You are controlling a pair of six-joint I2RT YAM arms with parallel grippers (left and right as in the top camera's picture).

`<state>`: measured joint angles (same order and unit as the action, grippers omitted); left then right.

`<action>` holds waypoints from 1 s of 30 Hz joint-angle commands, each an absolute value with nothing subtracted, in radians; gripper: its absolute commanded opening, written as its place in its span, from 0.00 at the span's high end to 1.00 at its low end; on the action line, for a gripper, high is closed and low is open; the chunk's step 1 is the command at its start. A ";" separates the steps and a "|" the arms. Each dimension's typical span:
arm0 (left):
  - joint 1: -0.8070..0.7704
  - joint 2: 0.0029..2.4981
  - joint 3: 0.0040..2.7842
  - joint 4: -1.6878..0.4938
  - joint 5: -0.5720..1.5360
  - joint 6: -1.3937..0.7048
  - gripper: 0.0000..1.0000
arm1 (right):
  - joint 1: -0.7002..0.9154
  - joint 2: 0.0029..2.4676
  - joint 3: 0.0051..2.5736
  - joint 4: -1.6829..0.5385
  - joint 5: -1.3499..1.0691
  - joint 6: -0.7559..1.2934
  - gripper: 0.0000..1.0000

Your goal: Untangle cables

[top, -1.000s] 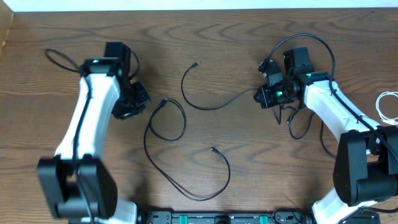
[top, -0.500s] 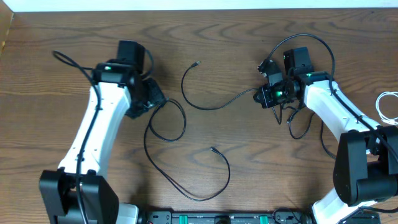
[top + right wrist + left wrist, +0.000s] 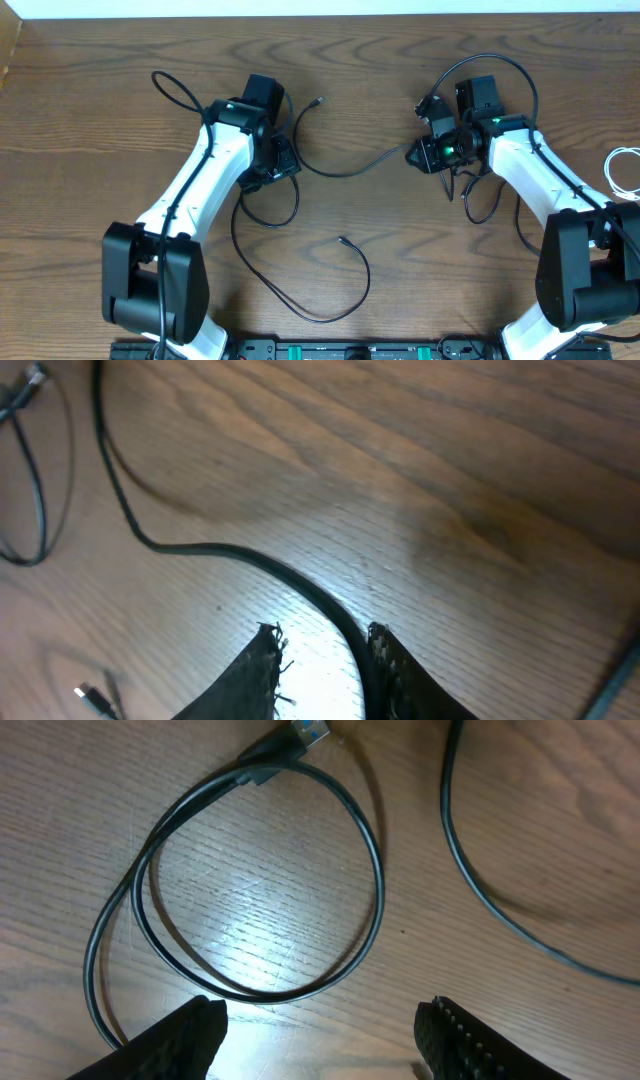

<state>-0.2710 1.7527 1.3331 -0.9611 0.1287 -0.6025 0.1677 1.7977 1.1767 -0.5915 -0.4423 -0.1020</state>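
Left of centre, we hover our left gripper (image 3: pixel 322 1016) open over a looped thin black cable (image 3: pixel 380 890), likely to grab it, while our right gripper (image 3: pixel 322 645), jaws parted, loosely straddles a second black cable (image 3: pixel 200 547).

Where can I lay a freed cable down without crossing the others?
Widest bare table: left of the left arm. A second patch lies between the hooked end of the looped black cable and the right arm. Crowded: the middle, where the other black cable runs between the arms, and the right edge, with the white cable.

Table (image 3: pixel 100 60) grained brown wood, faint sheen; black cables (image 3: pixel 378 890) smooth, semi-gloss sheath; plug (image 3: pixel 305 732) metal.
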 commanded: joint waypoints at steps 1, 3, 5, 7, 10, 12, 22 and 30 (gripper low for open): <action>-0.272 1.773 1.325 -0.962 0.120 -0.608 0.34 | 0.172 1.786 1.174 -0.591 -0.348 -0.063 0.99; -0.272 1.776 1.325 -0.962 0.120 -0.608 0.34 | 0.171 1.786 1.174 -0.591 -0.270 -0.001 0.99; -0.272 1.779 1.325 -0.958 0.120 -0.608 0.34 | 0.171 1.784 1.174 -0.596 -0.192 0.049 0.99; -0.272 1.780 1.325 -0.958 0.120 -0.608 0.34 | 0.165 1.765 1.175 -0.598 -0.186 0.061 0.99; -0.272 1.780 1.325 -0.958 0.120 -0.608 0.34 | 0.164 1.694 1.176 -0.607 -0.269 0.063 0.99; -0.272 1.780 1.325 -0.957 0.120 -0.608 0.34 | 0.164 1.640 1.176 -0.622 -0.273 0.063 0.99; -0.272 1.780 1.325 -0.937 0.120 -0.608 0.34 | 0.129 1.496 1.176 -0.809 0.310 0.287 0.99; -0.272 1.780 1.325 -0.937 0.120 -0.607 0.34 | 0.004 1.527 1.175 -0.901 0.280 0.374 0.99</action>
